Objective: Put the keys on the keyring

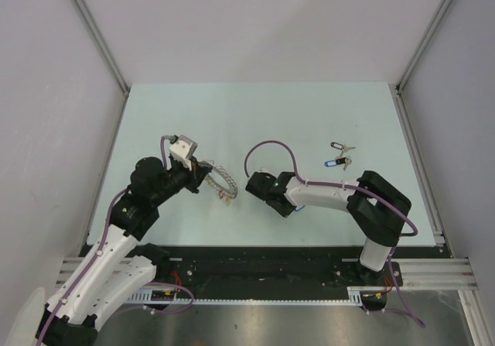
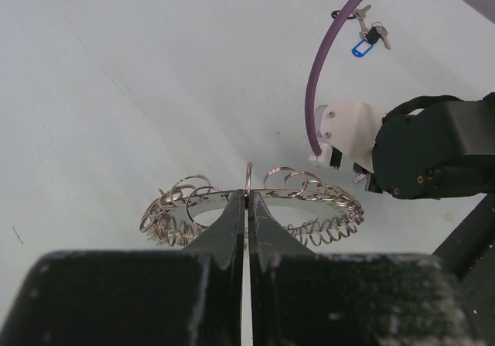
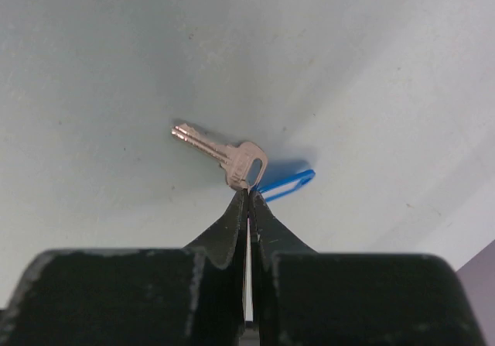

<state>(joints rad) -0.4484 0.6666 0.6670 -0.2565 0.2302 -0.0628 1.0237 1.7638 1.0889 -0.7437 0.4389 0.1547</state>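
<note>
Two hands share this step. At left, the left hand (image 2: 247, 196) is pinched together on the wire of the keyring (image 2: 305, 183), well above the desk (image 1: 232, 114). Just right, the right hand (image 3: 249, 197) is clamped on a key (image 3: 224, 151) at its bow, beside its blue tag (image 3: 286, 183). Threading looks next: hold the ring steady and line the bow's hole up with the wire's end. Spare keys (image 1: 340, 154) lie farther right.

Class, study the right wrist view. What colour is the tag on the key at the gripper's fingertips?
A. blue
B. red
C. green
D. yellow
A: the key pinched at the tips of the shut right gripper has a blue tag beside it.
</note>
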